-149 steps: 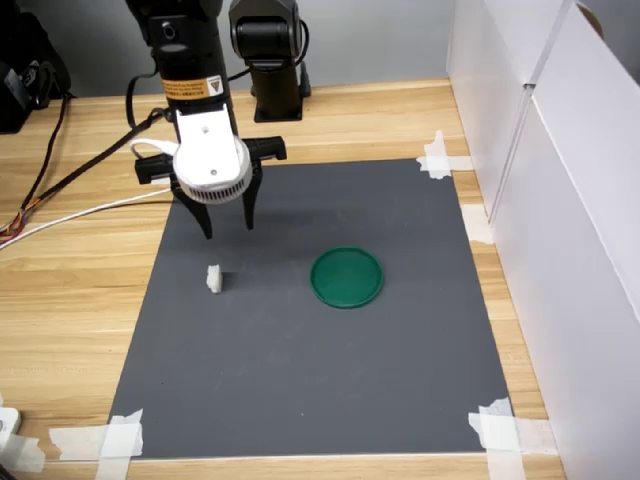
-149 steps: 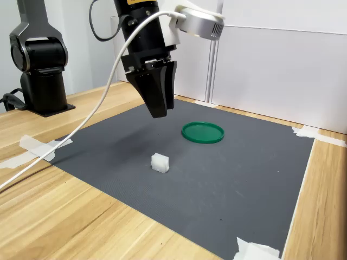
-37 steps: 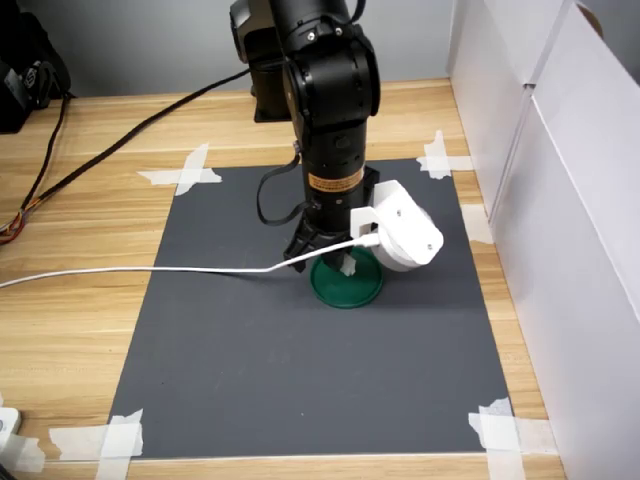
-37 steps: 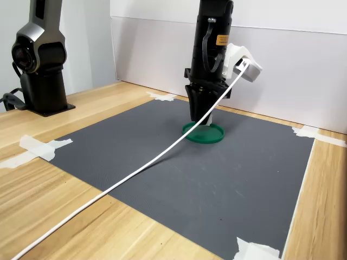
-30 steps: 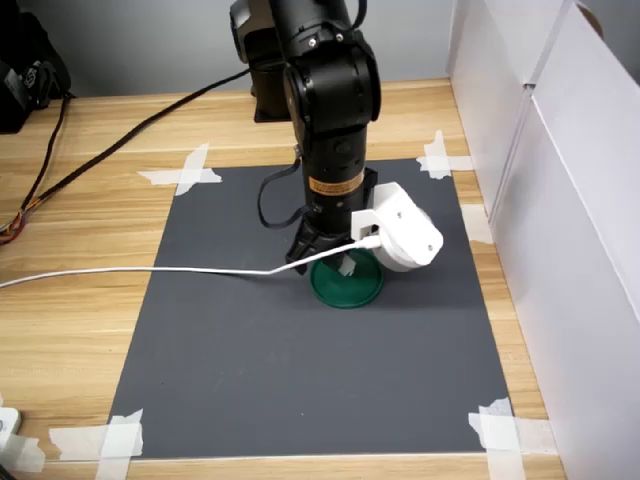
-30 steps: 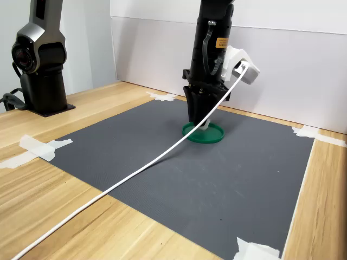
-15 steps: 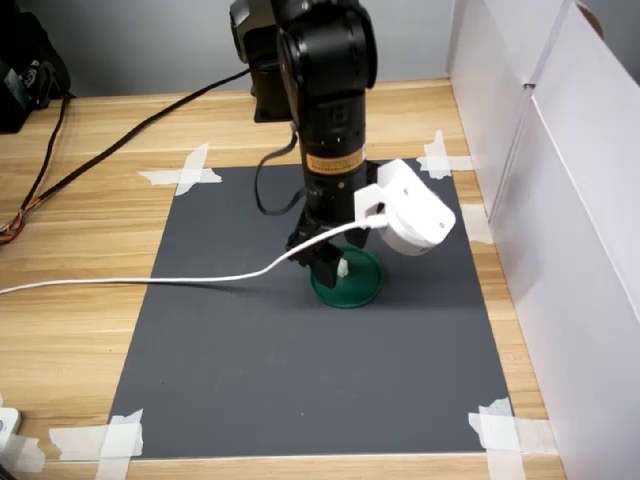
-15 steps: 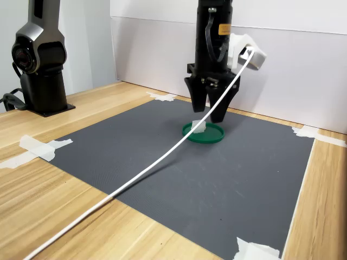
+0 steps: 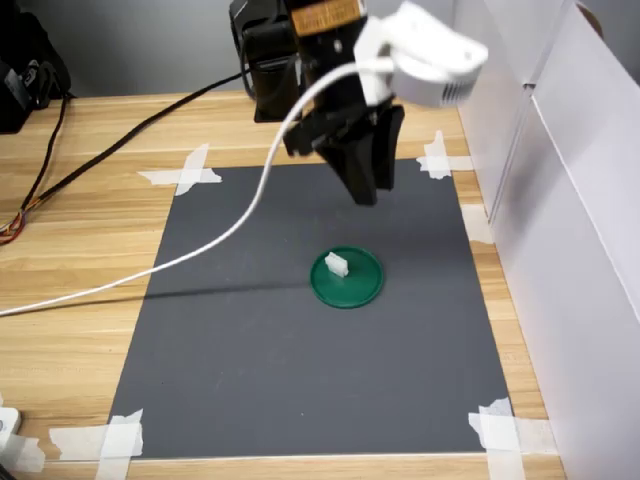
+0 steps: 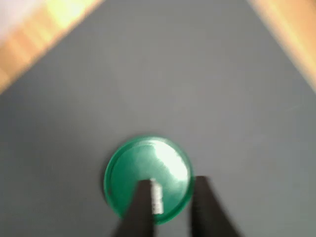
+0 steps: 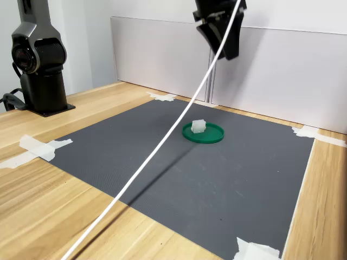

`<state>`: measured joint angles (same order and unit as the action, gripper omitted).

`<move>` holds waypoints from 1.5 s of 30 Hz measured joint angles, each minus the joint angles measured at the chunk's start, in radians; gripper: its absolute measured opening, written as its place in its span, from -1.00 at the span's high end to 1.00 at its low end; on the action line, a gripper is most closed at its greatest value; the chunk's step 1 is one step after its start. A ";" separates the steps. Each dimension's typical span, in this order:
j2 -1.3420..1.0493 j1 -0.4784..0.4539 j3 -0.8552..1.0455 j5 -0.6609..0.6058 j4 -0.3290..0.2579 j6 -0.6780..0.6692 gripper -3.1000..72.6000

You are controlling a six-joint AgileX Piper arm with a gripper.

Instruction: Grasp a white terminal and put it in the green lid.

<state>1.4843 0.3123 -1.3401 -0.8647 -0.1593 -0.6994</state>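
Here a white cable (image 9: 215, 235) runs from the first exterior view's left across the wooden table (image 9: 80, 240) and the dark grey mat (image 9: 250, 340) up to the wrist. Right of it, near the mat's middle, the green lid (image 9: 362, 288) lies flat, and the white terminal (image 9: 336, 265) sits inside it, toward the lid's left edge in both exterior views. The gripper (image 9: 365, 190) hangs well above the lid, empty, its black fingers (image 10: 139, 207) a little apart in the wrist view, with the terminal seen between them.
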 joint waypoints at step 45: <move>-1.373 -0.298 1.137 0.506 0.006 0.394 0.97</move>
<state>0.1111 0.0145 -0.2034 -0.3590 -0.1531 -0.3053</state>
